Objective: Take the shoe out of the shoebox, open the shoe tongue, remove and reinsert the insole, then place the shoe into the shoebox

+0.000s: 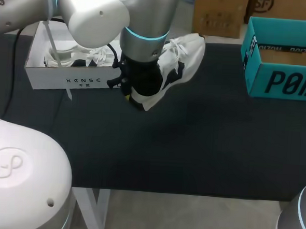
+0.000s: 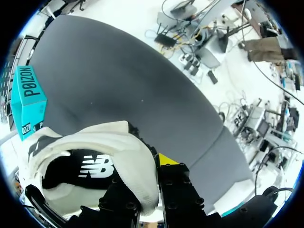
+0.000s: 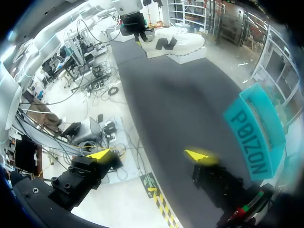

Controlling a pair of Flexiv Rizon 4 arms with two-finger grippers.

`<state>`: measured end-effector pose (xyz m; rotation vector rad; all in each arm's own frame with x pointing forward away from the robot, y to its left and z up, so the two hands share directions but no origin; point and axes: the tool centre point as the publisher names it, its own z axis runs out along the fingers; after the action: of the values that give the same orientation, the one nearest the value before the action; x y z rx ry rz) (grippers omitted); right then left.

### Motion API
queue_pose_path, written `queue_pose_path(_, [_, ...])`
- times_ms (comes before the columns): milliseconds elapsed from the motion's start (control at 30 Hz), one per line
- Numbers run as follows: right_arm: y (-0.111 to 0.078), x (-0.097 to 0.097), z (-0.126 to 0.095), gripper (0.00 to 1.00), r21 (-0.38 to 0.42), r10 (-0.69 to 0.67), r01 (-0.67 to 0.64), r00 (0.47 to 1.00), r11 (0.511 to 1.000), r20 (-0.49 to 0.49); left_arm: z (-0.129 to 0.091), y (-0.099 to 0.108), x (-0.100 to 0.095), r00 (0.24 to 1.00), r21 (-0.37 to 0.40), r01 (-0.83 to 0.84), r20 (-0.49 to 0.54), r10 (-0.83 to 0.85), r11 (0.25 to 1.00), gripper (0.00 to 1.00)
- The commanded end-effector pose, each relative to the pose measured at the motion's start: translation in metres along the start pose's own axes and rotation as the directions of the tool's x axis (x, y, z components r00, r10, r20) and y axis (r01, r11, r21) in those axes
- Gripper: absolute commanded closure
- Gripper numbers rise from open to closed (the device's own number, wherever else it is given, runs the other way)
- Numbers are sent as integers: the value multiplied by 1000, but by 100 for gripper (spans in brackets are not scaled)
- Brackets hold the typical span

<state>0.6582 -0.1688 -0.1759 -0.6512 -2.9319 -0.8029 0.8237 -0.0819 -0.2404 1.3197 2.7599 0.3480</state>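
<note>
- Shoe (image 1: 182,56) is looking light and soft; its heel collar (image 2: 137,152) is likely offering the firmest hold.
- Left end effector (image 2: 151,166) is pinching that collar; right end effector (image 3: 148,155) is hanging spread.

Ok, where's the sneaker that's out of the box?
The white sneaker is clamped at its heel in the left hand, just right of the white shoebox in the head view, well left of the teal box.

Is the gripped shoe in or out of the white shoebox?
Out: the left gripper holds the sneaker by its heel, beside the white shoebox.
</note>
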Motion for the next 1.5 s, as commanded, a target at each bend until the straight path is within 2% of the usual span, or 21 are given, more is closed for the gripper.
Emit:
queue_pose_path(33, [-1, 0, 1, 0, 2, 1, -1, 1000, 1000, 1, -1, 1, 1, 1000, -1, -2, 4, 2, 1000, 100])
queue_pose_path(767, [-1, 0, 1, 0, 2, 1, -1, 1000, 1000, 1, -1, 1, 1, 1000, -1, -2, 4, 2, 1000, 100])
queue_pose_path(933, [-1, 0, 1, 0, 2, 1, -1, 1000, 1000, 1, -3, 57, 25, 998, -61, -61, 8, 62, 996, 100])
queue_pose_path(1100, [-1, 0, 1, 0, 2, 1, -1, 1000, 1000, 1, -2, 126, 51, 993, -125, -117, -24, 115, 985, 100])
queue_pose_path(1200, [-1, 0, 1, 0, 2, 1, -1, 1000, 1000, 1, -1, 166, 63, 988, -99, -152, -5, 152, 983, 100])
queue_pose_path(1267, [-1, 0, 1, 0, 2, 1, -1, 1000, 1000, 1, -1, 190, 70, 983, -130, -181, -17, 180, 975, 100])
queue_pose_path(1300, [-1, 0, 1, 0, 2, 1, -1, 1000, 1000, 1, -1, 201, 74, 975, -156, -219, -63, 211, 963, 100])
queue_pose_path(1500, [-1, 0, 1, 0, 2, 1, -1, 1000, 1000, 1, -12, 258, 95, 923, -174, -385, -56, 381, 906, 100])
